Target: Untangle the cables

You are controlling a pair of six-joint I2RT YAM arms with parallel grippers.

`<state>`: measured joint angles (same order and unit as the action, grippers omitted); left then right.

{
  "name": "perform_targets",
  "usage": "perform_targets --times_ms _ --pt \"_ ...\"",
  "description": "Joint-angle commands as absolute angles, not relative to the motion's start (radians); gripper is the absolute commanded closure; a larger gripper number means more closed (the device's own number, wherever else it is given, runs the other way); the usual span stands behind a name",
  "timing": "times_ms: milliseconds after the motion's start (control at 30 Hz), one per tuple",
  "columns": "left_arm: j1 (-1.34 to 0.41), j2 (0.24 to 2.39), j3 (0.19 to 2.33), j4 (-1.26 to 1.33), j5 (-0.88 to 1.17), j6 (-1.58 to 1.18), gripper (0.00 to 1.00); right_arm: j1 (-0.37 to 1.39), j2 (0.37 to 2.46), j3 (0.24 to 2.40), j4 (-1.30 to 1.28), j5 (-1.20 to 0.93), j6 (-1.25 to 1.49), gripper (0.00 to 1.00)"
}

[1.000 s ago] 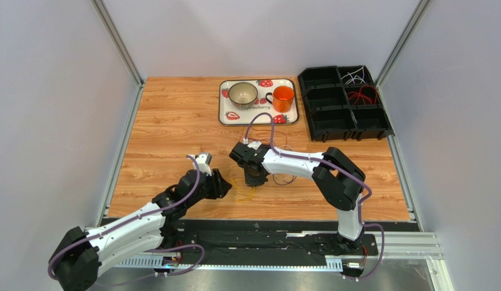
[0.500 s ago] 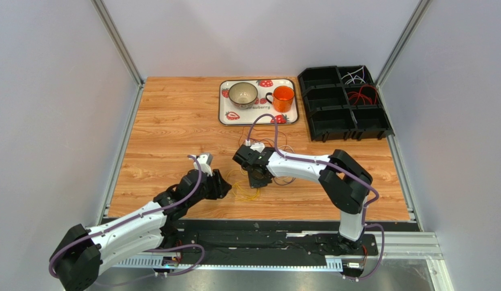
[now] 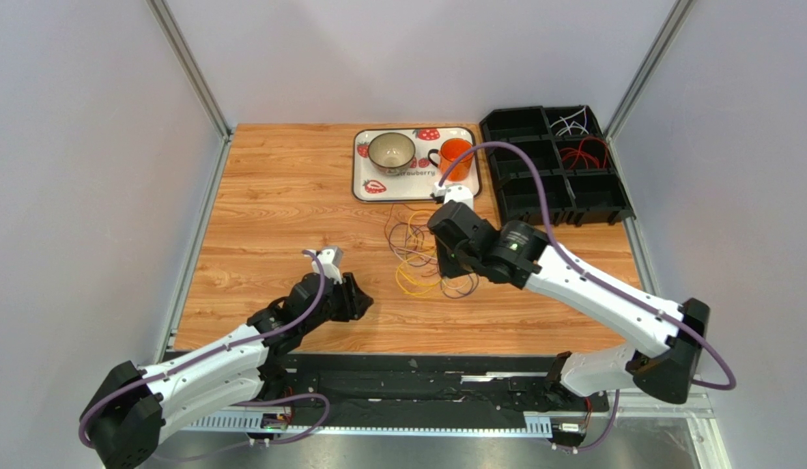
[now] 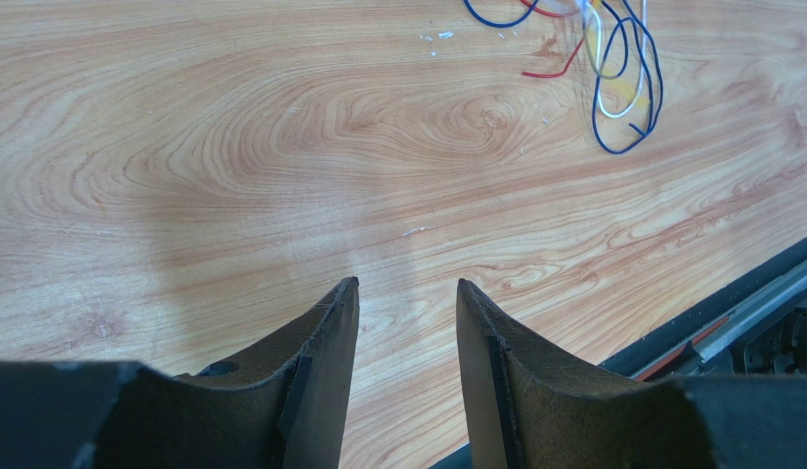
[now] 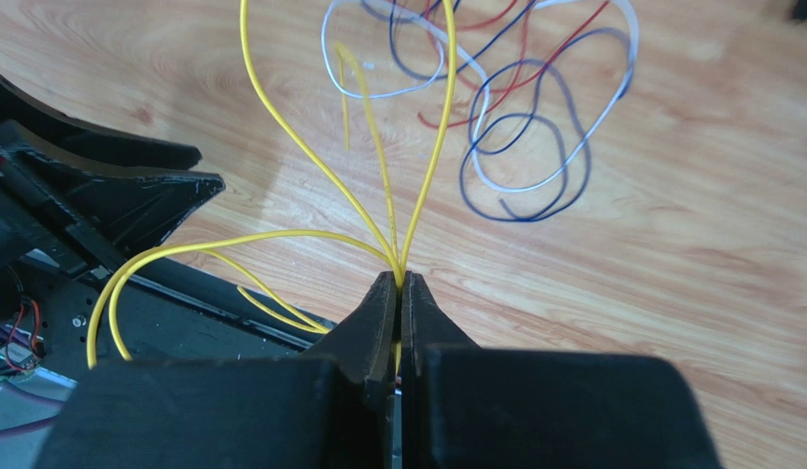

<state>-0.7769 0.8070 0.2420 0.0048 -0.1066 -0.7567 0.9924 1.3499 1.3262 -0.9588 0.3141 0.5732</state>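
The cables [image 3: 417, 256] are thin yellow, blue, white, red and purple loops tangled on the wood table, just left of my right gripper [image 3: 444, 264]. In the right wrist view, my right gripper [image 5: 399, 281] is shut on several yellow cables [image 5: 395, 256]. They fan up and out from its tips above the table. The blue, white and red loops [image 5: 495, 127] lie on the wood beyond. My left gripper [image 3: 363, 303] rests low near the front edge. In the left wrist view it [image 4: 405, 283] stands open and empty, with blue loops [image 4: 620, 149] far off at the upper right.
A strawberry-print tray [image 3: 363, 186] at the back holds a bowl [image 3: 390, 149] and an orange mug [image 3: 457, 156]. A black compartment bin [image 3: 523, 200] at the back right holds white wires [image 3: 573, 122] and red wires [image 3: 583, 154]. A black rail [image 3: 427, 363] runs along the front edge.
My right gripper closed on the yellow cables and swung back and to the right, lifting them. The left arm barely moved.
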Motion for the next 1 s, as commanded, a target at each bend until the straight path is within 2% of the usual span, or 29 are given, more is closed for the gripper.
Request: perform_targets --times_ms 0,333,433,467,500,533,600,667,700,767,800,867,967 --pt "-0.775 0.801 0.253 0.040 -0.106 -0.756 0.50 0.988 1.255 1.408 -1.015 0.439 0.492 1.00" --pt "-0.775 0.788 0.247 0.038 -0.109 -0.759 0.50 0.965 1.085 1.513 -0.882 0.681 0.381 1.00" --pt "-0.775 0.785 0.248 0.038 -0.109 -0.758 0.50 0.966 0.959 1.421 -0.676 0.718 0.286 1.00" --pt "-0.775 0.784 0.247 0.041 -0.109 -0.758 0.50 0.965 0.919 1.355 -0.572 0.669 0.229 1.00" --pt "-0.775 0.785 0.247 0.043 -0.109 -0.758 0.50 0.966 0.899 1.203 -0.379 0.666 0.128 1.00" --pt "-0.775 0.787 0.248 0.046 -0.110 -0.758 0.50 0.965 0.899 1.190 -0.383 0.696 0.133 1.00" --pt "-0.775 0.792 0.249 0.046 -0.107 -0.756 0.50 0.966 0.936 1.276 -0.577 0.680 0.227 1.00" --pt "-0.775 0.788 0.245 0.051 -0.097 -0.753 0.50 0.965 0.847 1.134 -0.441 0.670 0.213 1.00" --pt "-0.775 0.788 0.244 0.075 -0.092 -0.750 0.50 0.957 0.826 0.988 -0.235 0.686 0.177 1.00" --pt "-0.775 0.802 0.250 0.110 -0.071 -0.730 0.50 0.956 0.825 1.014 -0.292 0.695 0.195 1.00" --pt "-0.775 0.828 0.255 0.168 -0.025 -0.717 0.50 0.956 0.821 1.043 -0.399 0.686 0.224 1.00" --pt "-0.775 0.871 0.274 0.236 0.033 -0.693 0.50 0.956 0.789 1.028 -0.391 0.672 0.230 1.00" --pt "-0.775 1.050 0.342 0.398 0.089 -0.675 0.49 0.957 0.732 0.989 -0.337 0.673 0.204 1.00"
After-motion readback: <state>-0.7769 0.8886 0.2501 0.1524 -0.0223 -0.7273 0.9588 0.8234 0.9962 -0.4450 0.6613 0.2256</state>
